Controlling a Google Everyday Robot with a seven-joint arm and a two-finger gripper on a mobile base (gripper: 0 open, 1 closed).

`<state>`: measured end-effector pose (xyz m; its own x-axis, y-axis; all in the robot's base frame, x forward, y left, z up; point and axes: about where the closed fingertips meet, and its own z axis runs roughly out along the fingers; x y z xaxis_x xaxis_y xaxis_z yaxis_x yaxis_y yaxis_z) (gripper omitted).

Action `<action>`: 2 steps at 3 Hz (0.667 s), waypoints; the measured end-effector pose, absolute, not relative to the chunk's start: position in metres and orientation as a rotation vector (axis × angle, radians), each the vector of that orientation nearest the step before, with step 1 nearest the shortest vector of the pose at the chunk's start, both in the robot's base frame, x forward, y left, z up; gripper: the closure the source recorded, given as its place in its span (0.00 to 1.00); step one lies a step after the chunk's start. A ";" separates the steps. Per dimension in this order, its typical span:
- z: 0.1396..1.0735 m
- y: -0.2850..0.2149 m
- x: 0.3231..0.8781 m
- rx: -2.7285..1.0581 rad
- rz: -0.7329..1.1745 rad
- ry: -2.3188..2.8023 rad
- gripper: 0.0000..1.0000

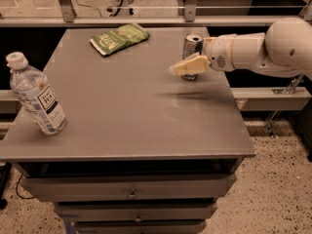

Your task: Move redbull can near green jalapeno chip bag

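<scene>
Hovering before the redbull can [193,40], the tool [183,68] perhaps touches it.

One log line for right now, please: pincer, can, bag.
pincer: over table far-right, in front of redbull can | can: upright on table | green jalapeno chip bag: flat, far side, apart from can | move: not done

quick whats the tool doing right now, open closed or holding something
tool: open, but whether it is starting to close cannot be told; it is just in front of the slim silver-and-blue metal can on the grey table's far right side
</scene>
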<state>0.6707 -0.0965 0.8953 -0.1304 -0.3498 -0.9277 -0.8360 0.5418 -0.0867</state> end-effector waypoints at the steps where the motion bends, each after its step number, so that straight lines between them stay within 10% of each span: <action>1: 0.898 -0.085 0.677 -0.999 0.576 1.678 0.40; 2: 0.906 -0.077 0.681 -1.011 0.558 1.653 0.62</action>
